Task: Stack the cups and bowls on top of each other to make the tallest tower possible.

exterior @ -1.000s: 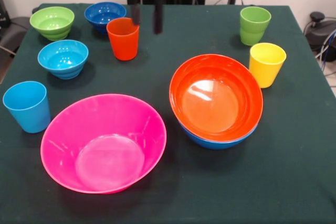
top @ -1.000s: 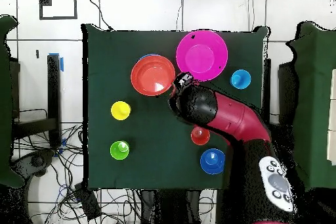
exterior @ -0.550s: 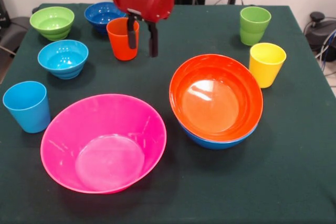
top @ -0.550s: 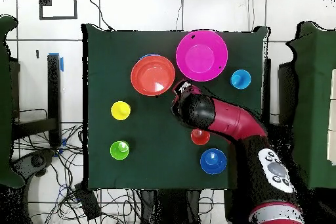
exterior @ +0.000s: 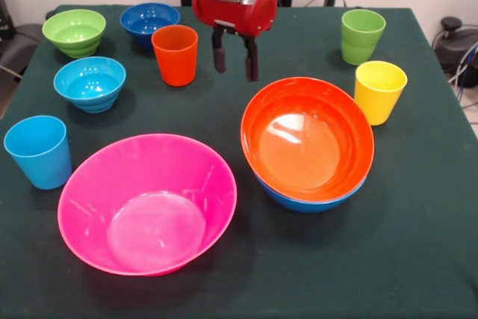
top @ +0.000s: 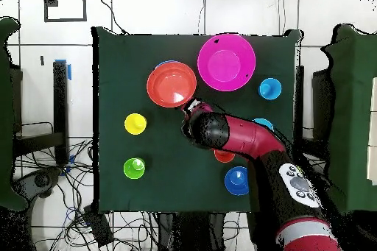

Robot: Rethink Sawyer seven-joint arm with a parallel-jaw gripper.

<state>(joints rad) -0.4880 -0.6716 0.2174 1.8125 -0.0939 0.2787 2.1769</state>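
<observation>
Over the last second the hand (exterior: 233,57) has come down from the top edge and slid sideways — away from the orange cup (exterior: 175,54), which it hung just beside half a second ago, to a spot near the far rim of the orange bowl (exterior: 308,140). Its two dark fingers (exterior: 219,57) stand apart with nothing between them; it holds nothing and hangs above the green surface (exterior: 418,259).

Nothing else has shifted. That large bowl sits nested in the blue bowl (exterior: 299,201), of which only a lip shows below the orange rim. The pink bowl (exterior: 147,201) lies alone beside that pair, not on it, so the tower is only two bowls high. The light blue cup (exterior: 37,151), green cup (exterior: 362,35) and yellow cup (exterior: 379,91) stand singly, as do the small green bowl (exterior: 74,31), dark blue bowl (exterior: 148,20) and light blue bowl (exterior: 89,82).

From overhead the arm (top: 235,136) reaches across to the nested pair's edge. My guess — the cup was passed over, and the nested pair is the new aim. Most of the stacking is undone.
</observation>
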